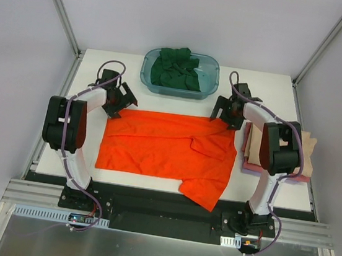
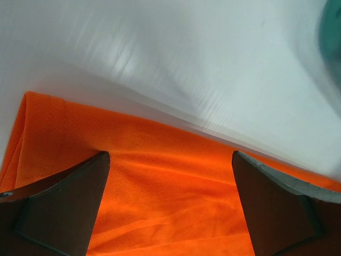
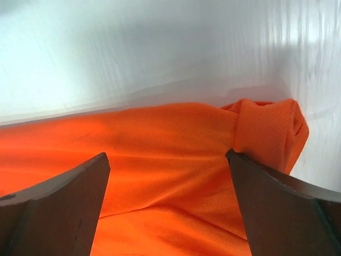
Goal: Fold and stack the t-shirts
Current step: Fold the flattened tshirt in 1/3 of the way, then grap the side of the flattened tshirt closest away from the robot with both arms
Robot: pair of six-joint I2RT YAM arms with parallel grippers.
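While both arms rose from their bases at the near edge of the desk point(image 1: 281, 91), each bent at a raised elbow and reached forward and inward toward the far edge. The left arm point(image 1: 65, 124) stood along the left edge, and the left end effector point(image 1: 119, 104) hung over the far left corner of the orange shirt point(image 1: 156, 148). The right arm point(image 1: 281, 148) mirrored it along the right edge, with the right end effector point(image 1: 224, 117) over the shirt's far right corner.

Seen from the left wrist, the fingers point(image 2: 64, 202) were spread wide, with orange mesh cloth lying between and under them and nothing gripped. Seen from the right wrist, the fingers point(image 3: 277, 208) were equally wide apart above the cloth, where a bunched fold of the shirt sat near the right-hand finger.

The orange shirt lay spread across the middle of the desk, partly doubled over itself, and one corner drooped over the near edge toward the right. A green shirt point(image 1: 177, 69) was crumpled inside a teal tub point(image 1: 218, 77) at the middle of the far edge. A stack of beige and pink shirts point(image 1: 308, 145) rested at the right edge, partly hidden under the right arm.
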